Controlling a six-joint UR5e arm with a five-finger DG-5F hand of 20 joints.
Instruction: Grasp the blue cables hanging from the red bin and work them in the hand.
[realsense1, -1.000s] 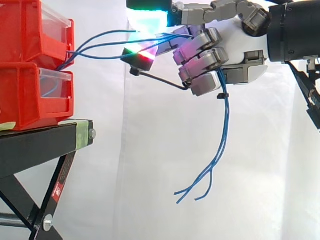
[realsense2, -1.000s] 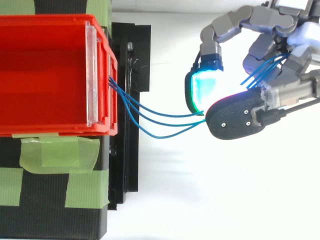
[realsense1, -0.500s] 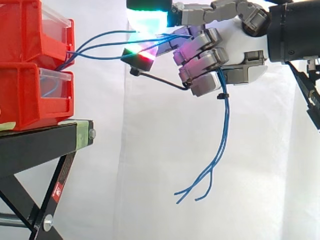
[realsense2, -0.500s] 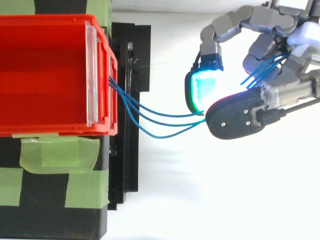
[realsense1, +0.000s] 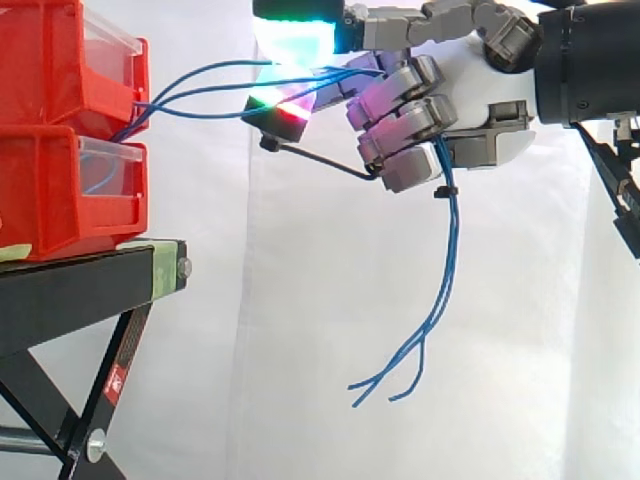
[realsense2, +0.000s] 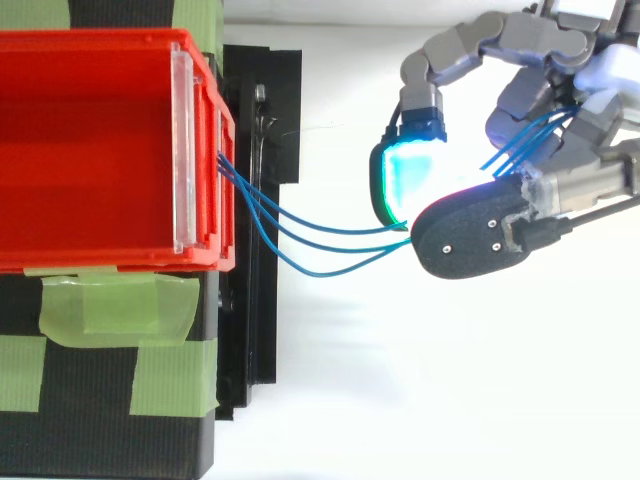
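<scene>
The bins (realsense1: 55, 200) are glossy red plastic, the stand (realsense1: 70, 292) matt black metal, the curtain (realsense1: 300, 300) white cloth.

Black stand (realsense1: 70, 290) w/ green tape (realsense2: 110, 305) patches at left, white curtain (realsense1: 300, 350) as bkgd.

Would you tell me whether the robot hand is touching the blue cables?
Touching. The side view shows the blue cables running through the curled fingers of the robot hand.

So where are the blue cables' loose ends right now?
Side view: the cables run from the lower bin rightward into the hand, whose curled fingers hold them; their loose ends dangle below the hand, right of the stand.
</scene>
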